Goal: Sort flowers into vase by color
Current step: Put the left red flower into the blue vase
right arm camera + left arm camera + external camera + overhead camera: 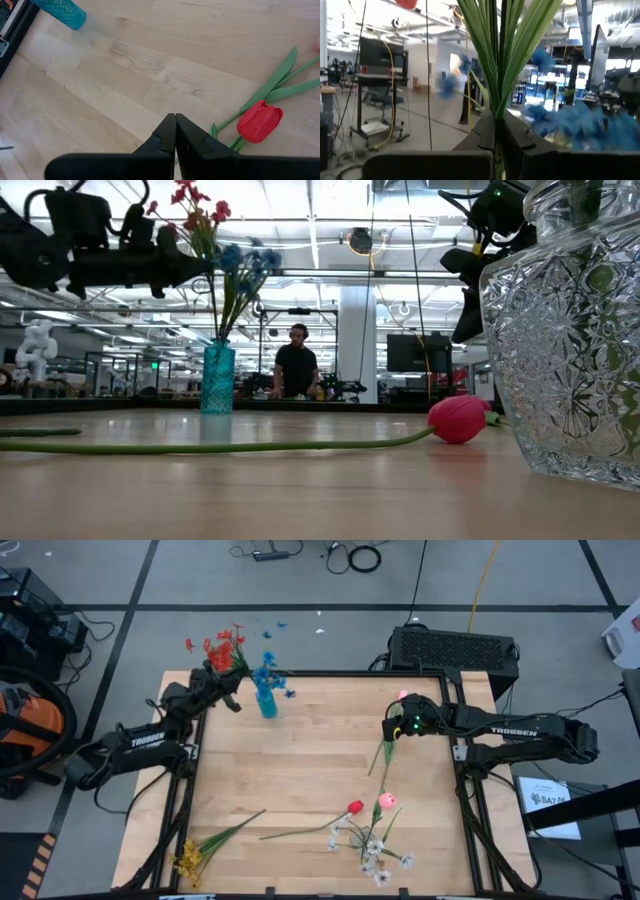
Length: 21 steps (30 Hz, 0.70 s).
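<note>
**Red cluster held at the teal vase, right gripper shut and empty**

Grippers first: the left gripper (222, 680) is pinched on the green stems of a red flower cluster (222, 644), holding it up beside the teal vase (266, 703) at the table's far left edge. That vase already carries blue sprays (268, 670). The right gripper (397, 726), fingers pressed together, holds nothing, above tulips lying on the table (300, 770).

Sorting by colour, I judge the red cluster should join the blue — it wants the same holder. A cut-glass vase (570, 330) shows close up in the low view; the teal one looks the likelier home. Keeping the stems vertical and the grip low would help them drop cleanly through a mouth.

Loose stems still lie near the front edge: a yellow sprig (190, 858), a red tulip (354, 807), a pink tulip (387, 800) and white blossoms (375, 858), the last three overlapping each other. Those crossed stems could drag along when one is lifted. A person (296, 365) stands well behind the table.
</note>
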Tool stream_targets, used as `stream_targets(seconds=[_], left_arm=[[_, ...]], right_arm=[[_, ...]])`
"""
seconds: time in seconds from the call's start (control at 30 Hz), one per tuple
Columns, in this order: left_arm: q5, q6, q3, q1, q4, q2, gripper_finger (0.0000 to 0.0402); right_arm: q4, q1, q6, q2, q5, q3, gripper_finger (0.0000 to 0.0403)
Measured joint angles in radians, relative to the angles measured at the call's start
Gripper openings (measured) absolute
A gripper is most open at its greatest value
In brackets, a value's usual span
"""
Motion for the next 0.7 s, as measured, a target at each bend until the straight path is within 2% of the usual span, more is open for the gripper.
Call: stream_targets(seconds=[0.37,0.7], left_arm=[[0.012,0.055,0.000,0.000,-0.008,0.058,0.0011],[0.028,0.078,0.000,0.000,-0.163,0.089,0.0012]], right_arm=[[0.000,0.000,0.000,0.000,0.001,0.000,0.0000],[-0.001,0.000,-0.003,0.000,0.001,0.000,0.0000]])
